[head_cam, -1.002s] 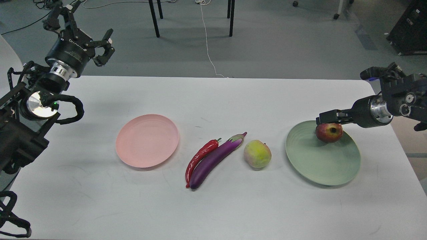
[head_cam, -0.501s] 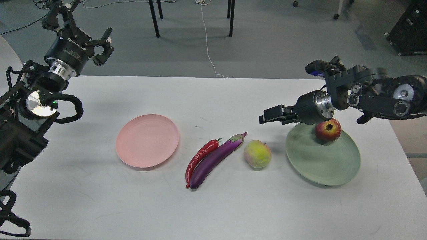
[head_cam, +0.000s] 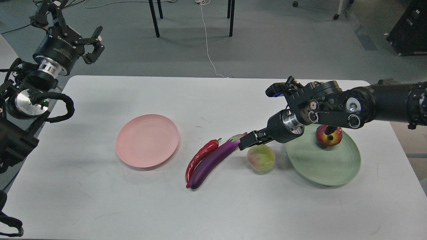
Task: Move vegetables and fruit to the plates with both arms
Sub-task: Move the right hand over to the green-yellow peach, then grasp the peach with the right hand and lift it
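Observation:
The purple eggplant (head_cam: 213,160) and the red chili (head_cam: 199,157) lie side by side at the table's middle. The yellow-green peach (head_cam: 261,158) lies just right of them, blurred. My right gripper (head_cam: 249,140) reaches in low from the right, its dark fingers over the peach's top left edge; I cannot tell the fingers apart. The dark red apple (head_cam: 328,137) sits on the far side of the green plate (head_cam: 320,168), partly behind my right arm. The pink plate (head_cam: 147,140) holds nothing. My left gripper (head_cam: 71,30) is open and empty, raised beyond the table's far left corner.
The white table's (head_cam: 213,206) far edge runs behind both arms. Black chair legs (head_cam: 153,18) and a white cable (head_cam: 206,40) are on the floor beyond. A dark cabinet (head_cam: 412,28) stands at the far right.
My right gripper left the apple on the green plate, swung left and came down to the peach, which shifted slightly right. My left arm drew back to the left.

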You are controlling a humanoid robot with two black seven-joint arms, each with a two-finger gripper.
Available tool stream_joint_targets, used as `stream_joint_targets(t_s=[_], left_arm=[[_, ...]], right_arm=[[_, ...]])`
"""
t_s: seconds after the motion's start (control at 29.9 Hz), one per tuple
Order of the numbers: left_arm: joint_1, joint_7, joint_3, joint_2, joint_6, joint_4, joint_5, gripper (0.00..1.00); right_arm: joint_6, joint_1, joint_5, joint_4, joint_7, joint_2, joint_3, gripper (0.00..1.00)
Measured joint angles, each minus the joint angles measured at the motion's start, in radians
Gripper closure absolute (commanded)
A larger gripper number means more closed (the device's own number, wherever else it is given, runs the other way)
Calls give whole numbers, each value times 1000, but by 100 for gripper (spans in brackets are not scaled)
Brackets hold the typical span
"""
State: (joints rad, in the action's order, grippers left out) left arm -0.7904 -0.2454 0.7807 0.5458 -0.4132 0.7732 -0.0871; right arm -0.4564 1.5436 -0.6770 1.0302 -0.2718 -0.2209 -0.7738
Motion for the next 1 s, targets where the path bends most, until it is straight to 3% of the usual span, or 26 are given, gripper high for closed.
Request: stream_joint_targets(t_s=[0.5, 1.0], left_arm=[[-4, 0, 1, 4, -8, 0, 1, 2], [-1, -3, 0, 46, -10, 0, 0, 2]], right_arm=[[0, 48, 2, 6, 0, 40, -74, 8], [13, -4, 37, -47, -3, 169, -76, 9]])
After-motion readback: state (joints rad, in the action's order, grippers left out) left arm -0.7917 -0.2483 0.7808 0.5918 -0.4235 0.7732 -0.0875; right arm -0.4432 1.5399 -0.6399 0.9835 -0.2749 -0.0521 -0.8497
